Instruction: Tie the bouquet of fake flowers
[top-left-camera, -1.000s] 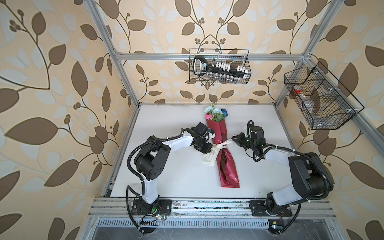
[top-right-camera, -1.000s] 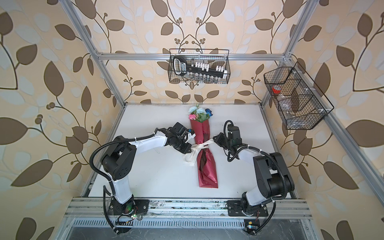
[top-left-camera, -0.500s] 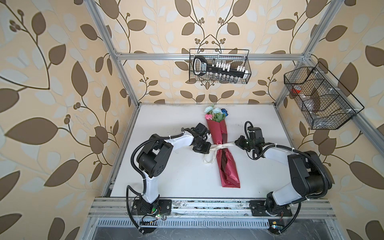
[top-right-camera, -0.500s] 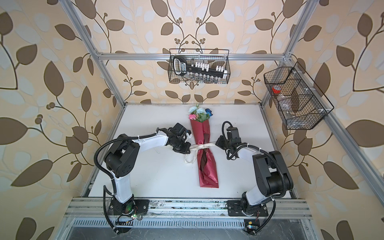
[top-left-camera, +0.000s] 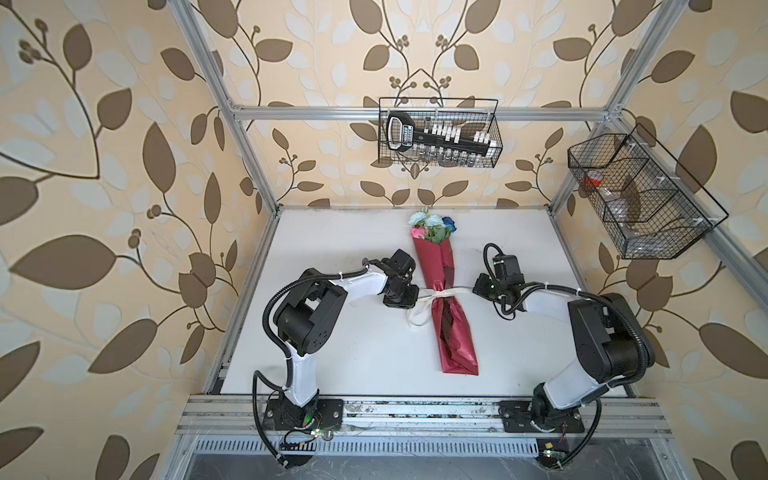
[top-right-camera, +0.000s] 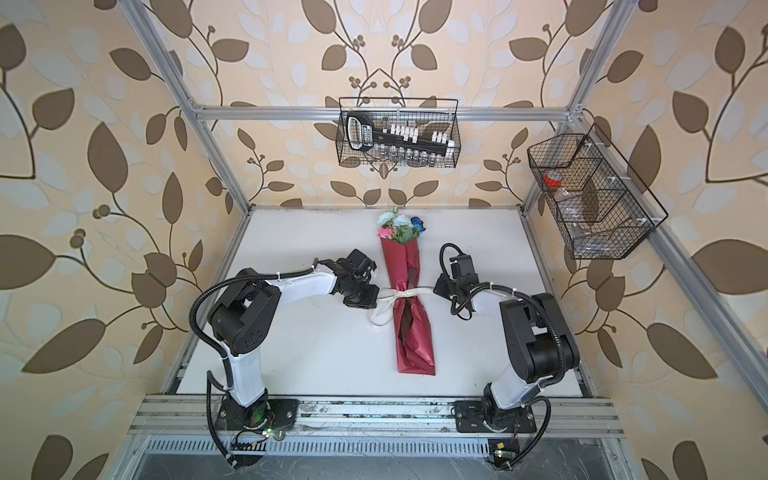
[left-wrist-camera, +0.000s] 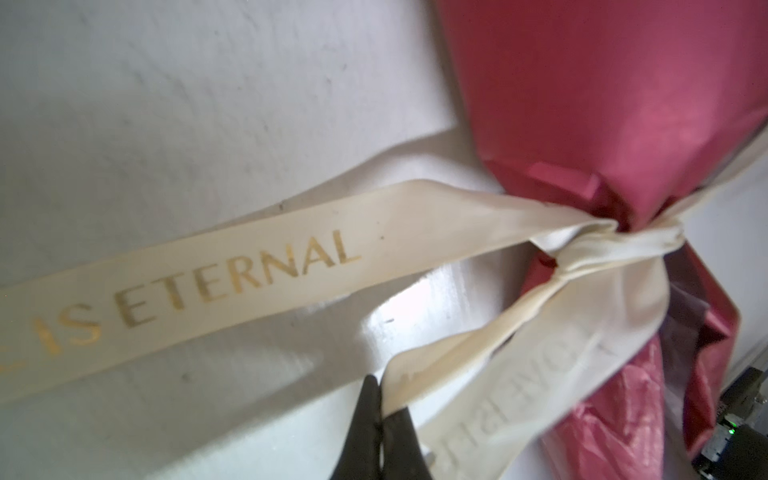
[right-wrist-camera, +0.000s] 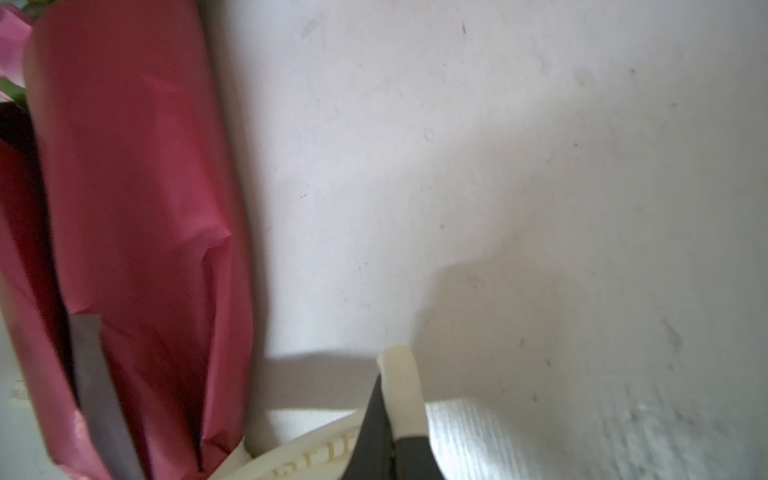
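Note:
The bouquet of fake flowers (top-left-camera: 432, 226) (top-right-camera: 399, 226) lies along the middle of the white table, its stems hidden in a red wrapping sheet (top-left-camera: 451, 328) (top-right-camera: 415, 332). A cream ribbon (left-wrist-camera: 249, 270) is knotted (top-left-camera: 440, 294) (top-right-camera: 403, 294) around the wrap's waist. My left gripper (top-left-camera: 409, 297) (left-wrist-camera: 384, 399) is just left of the knot, shut on one ribbon strand. On the other side my right gripper (top-left-camera: 482, 286) (right-wrist-camera: 390, 399) is shut on the ribbon's other end (right-wrist-camera: 401, 386). The ribbon runs level between them.
A loose ribbon tail (top-left-camera: 417, 316) loops on the table left of the wrap. A wire basket (top-left-camera: 438, 139) holding a black tool hangs on the back wall. Another wire basket (top-left-camera: 640, 199) hangs on the right wall. Aluminium frame posts border the table.
The ribbon has gone from a slack slant to a level, stretched line across the wrap. Both grippers shifted slightly while staying shut on it.

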